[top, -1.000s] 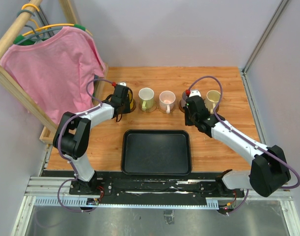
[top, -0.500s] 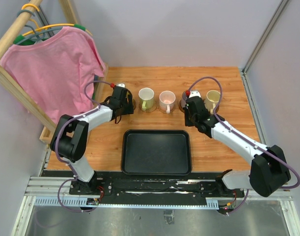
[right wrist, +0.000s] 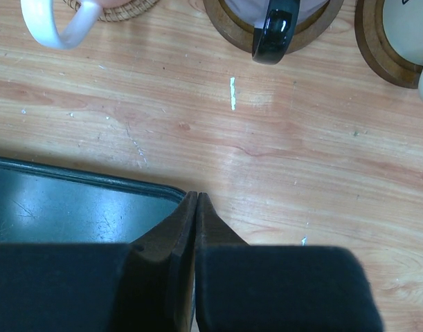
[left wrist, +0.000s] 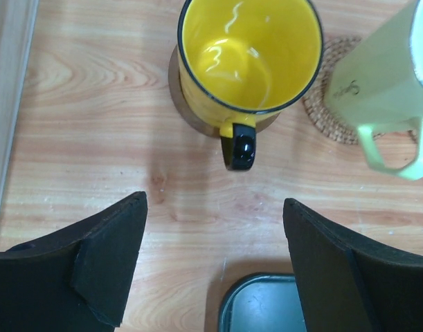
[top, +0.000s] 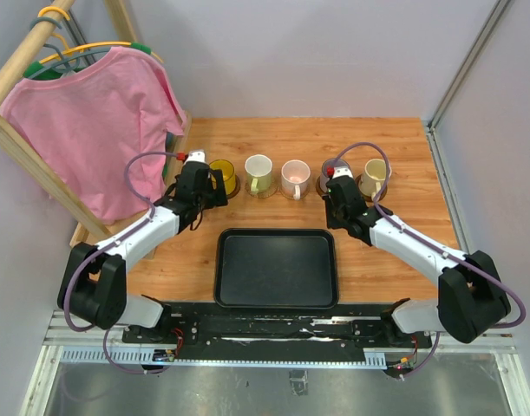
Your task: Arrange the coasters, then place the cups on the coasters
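The left hand (left wrist: 214,211) has just let go and risen a little. Its jaws are now spread wide with nothing between them, and the yellow cup (left wrist: 249,55) stands free on its dark coaster (left wrist: 197,123), handle pointing at the hand. That looks like the last cup set down. Next along the row are the pale green cup (left wrist: 377,76) on a woven coaster (left wrist: 329,117), the pink cup (top: 295,178), the greyish purple cup (right wrist: 277,24) and the cream cup (top: 376,173), each seemingly on a disc. The right hand (right wrist: 196,197) is pressed together and empty, hanging over the corner of the black tray (top: 278,269).

The bench (top: 395,139) is orange-toned wood, lightly scuffed, between plain grey walls (top: 317,52). At far left a pink shirt (top: 91,121) hangs on a wooden rack (top: 22,147).
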